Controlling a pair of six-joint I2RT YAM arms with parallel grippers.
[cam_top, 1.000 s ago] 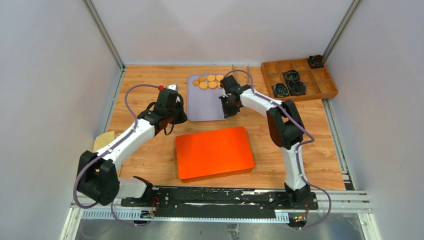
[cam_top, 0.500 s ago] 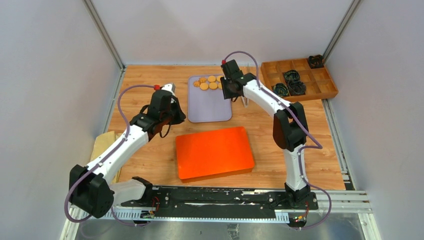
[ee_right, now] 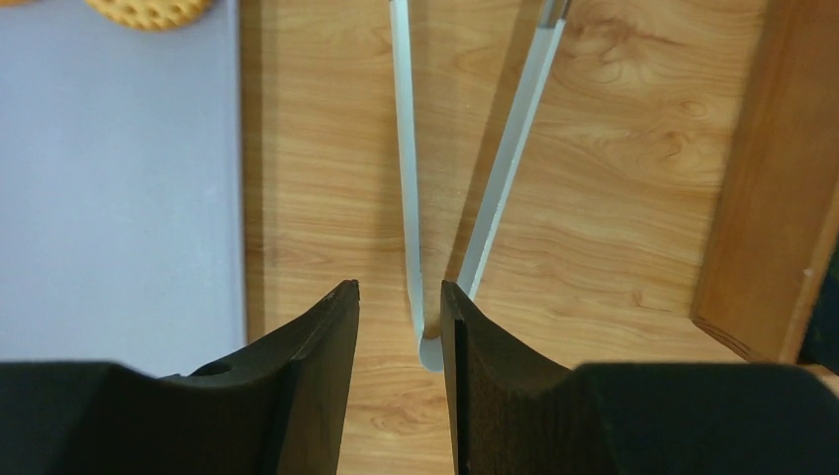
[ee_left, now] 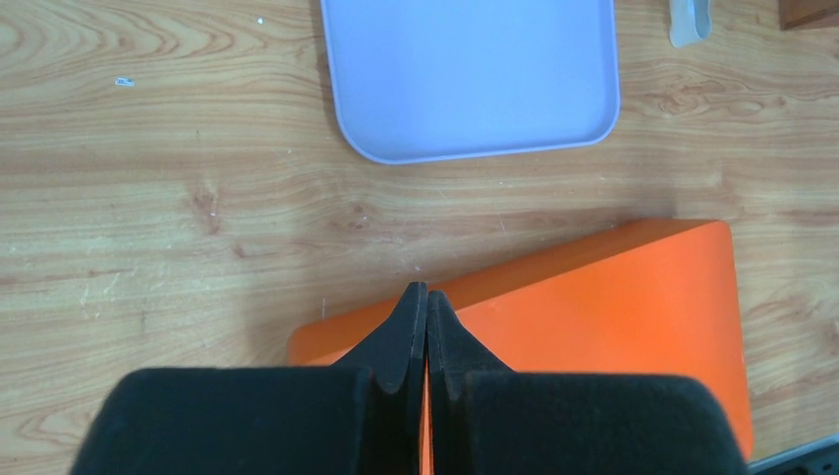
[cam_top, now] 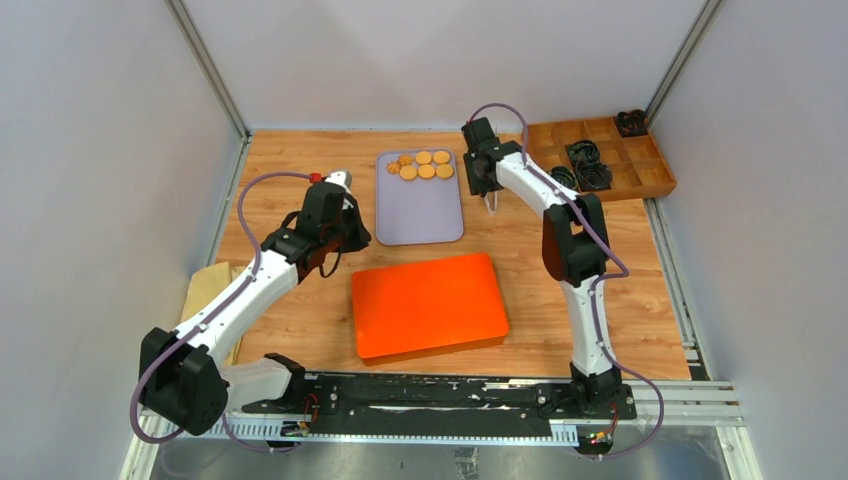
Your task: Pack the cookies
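Observation:
Several golden round cookies point(cam_top: 425, 165) lie at the far end of a lavender tray point(cam_top: 420, 215); one shows at the top of the right wrist view point(ee_right: 148, 10). My right gripper point(cam_top: 486, 188) point(ee_right: 400, 292) is open, low over grey-white tongs point(ee_right: 408, 198) that lie on the wood right of the tray. The tongs' bend sits between the fingers, close to the right one. My left gripper point(cam_top: 338, 243) point(ee_left: 425, 289) is shut and empty above the far left corner of a flat orange box point(cam_top: 430, 305) point(ee_left: 613, 317).
A wooden compartment box point(cam_top: 600, 160) with dark crinkled liners stands at the back right; its edge point(ee_right: 772, 178) is just right of the tongs. The tray point(ee_left: 470, 74) lies beyond the left gripper. A tan cardboard piece point(cam_top: 205, 285) lies at the left.
My right gripper has moved right, from over the tray to above the tongs beside it. My left arm has shifted slightly left and stayed shut.

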